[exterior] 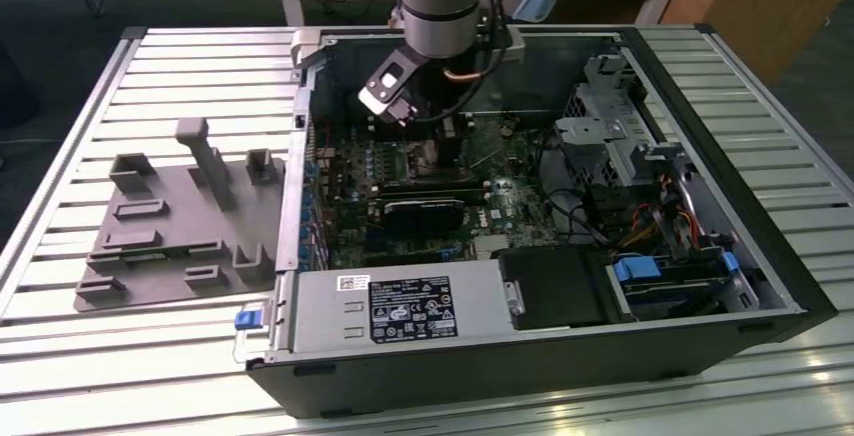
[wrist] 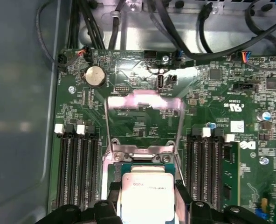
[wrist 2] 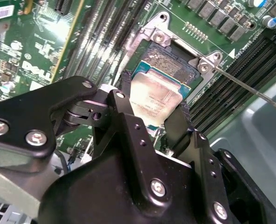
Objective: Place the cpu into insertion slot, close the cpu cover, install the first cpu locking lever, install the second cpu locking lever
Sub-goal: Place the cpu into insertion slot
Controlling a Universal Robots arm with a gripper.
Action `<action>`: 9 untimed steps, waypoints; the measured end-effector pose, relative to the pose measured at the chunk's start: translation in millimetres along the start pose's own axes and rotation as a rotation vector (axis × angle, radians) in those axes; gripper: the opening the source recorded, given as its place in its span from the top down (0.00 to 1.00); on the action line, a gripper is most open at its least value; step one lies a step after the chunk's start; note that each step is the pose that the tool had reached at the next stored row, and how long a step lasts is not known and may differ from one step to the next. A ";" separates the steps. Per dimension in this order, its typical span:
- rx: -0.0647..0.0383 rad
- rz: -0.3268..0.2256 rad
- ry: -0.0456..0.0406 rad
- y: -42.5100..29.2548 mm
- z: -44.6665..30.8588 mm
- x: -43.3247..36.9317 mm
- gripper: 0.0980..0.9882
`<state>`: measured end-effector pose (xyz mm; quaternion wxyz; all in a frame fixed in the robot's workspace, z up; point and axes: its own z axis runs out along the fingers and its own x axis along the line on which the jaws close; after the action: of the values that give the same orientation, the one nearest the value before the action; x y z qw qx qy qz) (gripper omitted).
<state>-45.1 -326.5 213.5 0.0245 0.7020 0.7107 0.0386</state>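
Observation:
My gripper (wrist 2: pixel 155 93) is shut on the cpu (wrist 2: pixel 157 101), a small square chip with a silvery top, with one black finger on each of two opposite edges. The chip hangs level just over the insertion slot (wrist 2: pixel 168 58), whose dark centre shows beyond it; whether they touch I cannot tell. In the first wrist view the cpu (wrist: pixel 146 198) sits between the fingers (wrist: pixel 113 196) at the slot's edge (wrist: pixel 142 167). The cpu cover (wrist: pixel 145 100) is swung open, a thin metal frame lying back over the board. A thin locking lever (wrist 2: pixel 250 91) sticks out to one side. In the exterior view the gripper (exterior: pixel 416 128) reaches down into the open computer case.
Rows of long black memory slots (wrist: pixel 77 163) flank the socket on both sides. A black card (exterior: pixel 427 211), a power supply (exterior: pixel 400 306), a drive cage (exterior: pixel 627 136) and cables (wrist: pixel 175 32) crowd the case. A grey fixture (exterior: pixel 174 226) lies on the slatted table at the exterior view's left.

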 end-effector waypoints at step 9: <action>0.000 0.024 -0.0022 -7.8 7.4 4.1 0.51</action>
<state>-52.3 -322.4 205.5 0.0250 0.7105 0.7022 0.0383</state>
